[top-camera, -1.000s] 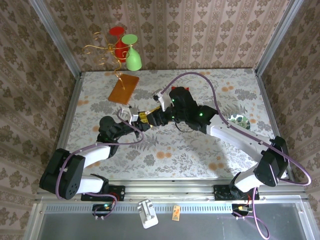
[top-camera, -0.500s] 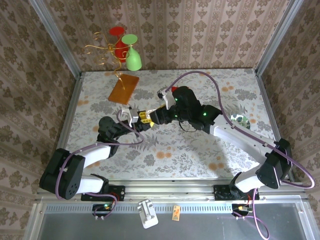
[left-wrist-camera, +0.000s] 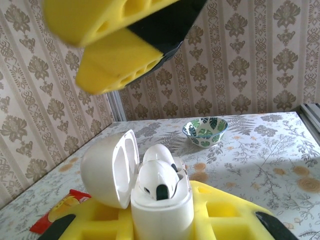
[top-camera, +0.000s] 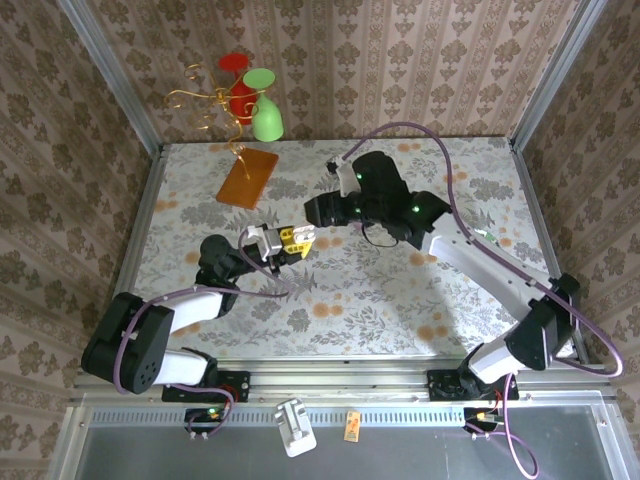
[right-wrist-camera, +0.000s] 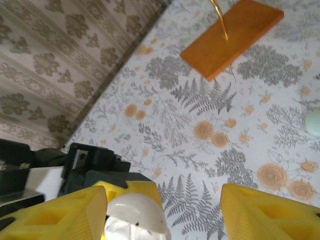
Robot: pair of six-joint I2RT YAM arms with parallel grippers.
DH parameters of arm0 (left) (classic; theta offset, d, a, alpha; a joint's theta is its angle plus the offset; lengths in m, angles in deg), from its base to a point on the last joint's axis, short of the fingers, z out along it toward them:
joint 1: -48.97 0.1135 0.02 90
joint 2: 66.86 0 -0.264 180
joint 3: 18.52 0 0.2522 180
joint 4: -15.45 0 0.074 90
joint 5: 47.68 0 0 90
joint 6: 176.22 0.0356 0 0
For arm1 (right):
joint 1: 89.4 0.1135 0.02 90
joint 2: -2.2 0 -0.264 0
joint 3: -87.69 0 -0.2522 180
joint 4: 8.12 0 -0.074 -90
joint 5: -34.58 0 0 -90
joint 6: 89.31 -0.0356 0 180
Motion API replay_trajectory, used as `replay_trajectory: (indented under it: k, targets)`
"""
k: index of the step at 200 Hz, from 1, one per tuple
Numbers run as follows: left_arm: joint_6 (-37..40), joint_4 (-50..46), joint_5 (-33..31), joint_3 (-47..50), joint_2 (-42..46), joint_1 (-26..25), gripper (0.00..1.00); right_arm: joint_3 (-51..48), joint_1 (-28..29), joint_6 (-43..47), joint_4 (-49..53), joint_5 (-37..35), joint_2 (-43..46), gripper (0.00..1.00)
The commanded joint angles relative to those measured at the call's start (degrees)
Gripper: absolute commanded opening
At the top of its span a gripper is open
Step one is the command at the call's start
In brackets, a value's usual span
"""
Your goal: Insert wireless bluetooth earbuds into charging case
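The left gripper (top-camera: pixel 280 242) is clamped on the glossy white pebble-shaped charging case (left-wrist-camera: pixel 161 207). Its lid (left-wrist-camera: pixel 107 167) is swung open, and 2 pale white earbuds (left-wrist-camera: pixel 156 180) sit upright inside. The right gripper (right-wrist-camera: pixel 162 217) hangs directly above (jaws apart, empty), so closing the lid likely falls to it.

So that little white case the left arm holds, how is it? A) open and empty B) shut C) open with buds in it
C: in the left wrist view the case has its lid swung open, and white buds sit inside.
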Motion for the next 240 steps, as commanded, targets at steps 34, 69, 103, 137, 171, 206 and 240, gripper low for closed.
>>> replay_trajectory:
  k: [34, 69, 103, 137, 171, 206, 240]
  targets:
    - [3.11, 1.33, -0.08, -0.11, -1.08, 0.02, 0.05, 8.40, 0.11, -0.02, 15.20, 0.47, -7.41, 0.64]
    - [0.58, 1.24, -3.76, -0.01, -0.82, 0.27, 0.05, 6.94, 0.11, 2.93, 17.65, 1.88, -6.33, 0.65]
    - [-4.22, -1.66, -6.22, -1.07, 0.05, 0.62, 0.06, 4.21, 0.11, 5.45, 16.30, 3.20, -3.63, 0.65]
    - [-7.83, -4.62, -5.93, -1.15, 2.35, 0.72, 0.07, -0.86, -0.40, 6.13, 7.94, 3.30, 1.46, 0.65]
    - [-14.42, -12.33, -3.28, -2.82, 5.77, 1.00, 0.08, -11.39, -1.02, 11.84, -7.41, 12.14, 7.61, 0.62]
    - [-17.84, -12.62, 4.48, -3.01, 7.36, 0.09, 0.08, -15.74, -2.27, 22.09, -11.13, 20.28, 10.77, 0.54]
    - [-22.81, -10.45, 7.12, -3.88, 7.01, -0.97, 0.08, -14.11, -3.55, 28.44, -8.86, 27.49, 8.55, 0.46]
